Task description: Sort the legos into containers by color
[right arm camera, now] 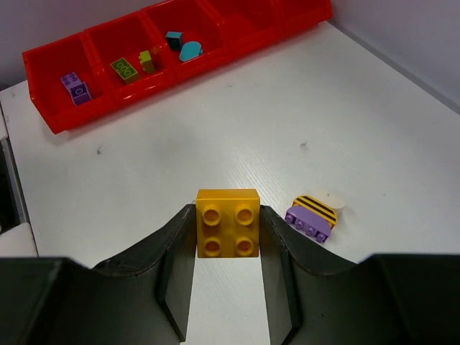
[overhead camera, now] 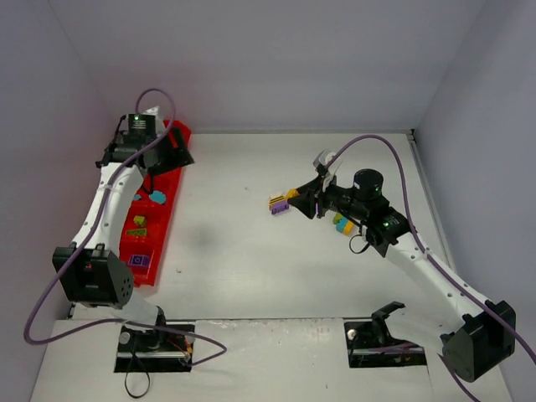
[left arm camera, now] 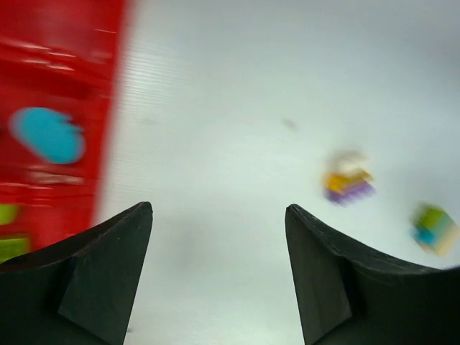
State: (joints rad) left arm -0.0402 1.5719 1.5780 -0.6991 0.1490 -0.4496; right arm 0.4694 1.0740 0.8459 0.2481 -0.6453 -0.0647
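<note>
My right gripper (right arm camera: 228, 213) is shut on an orange four-stud brick (right arm camera: 228, 224) and holds it above the table, mid-right in the top view (overhead camera: 298, 201). A purple brick with a yellow-and-black striped piece (right arm camera: 313, 214) lies just left of it (overhead camera: 279, 203). A lime, teal and yellow cluster (overhead camera: 342, 224) lies under the right arm. The red tray (overhead camera: 132, 244) runs along the left wall; it holds a purple brick (right arm camera: 75, 88), lime bricks (right arm camera: 124, 69) and teal bricks (right arm camera: 190, 51). My left gripper (left arm camera: 219, 210) is open and empty beside the tray's far end (overhead camera: 177, 155).
White walls close in the table on the left, back and right. The left arm (overhead camera: 109, 197) stretches over the tray's length. The left wrist view is blurred; it shows the tray (left arm camera: 57, 72) and the teal oval (left arm camera: 47, 134).
</note>
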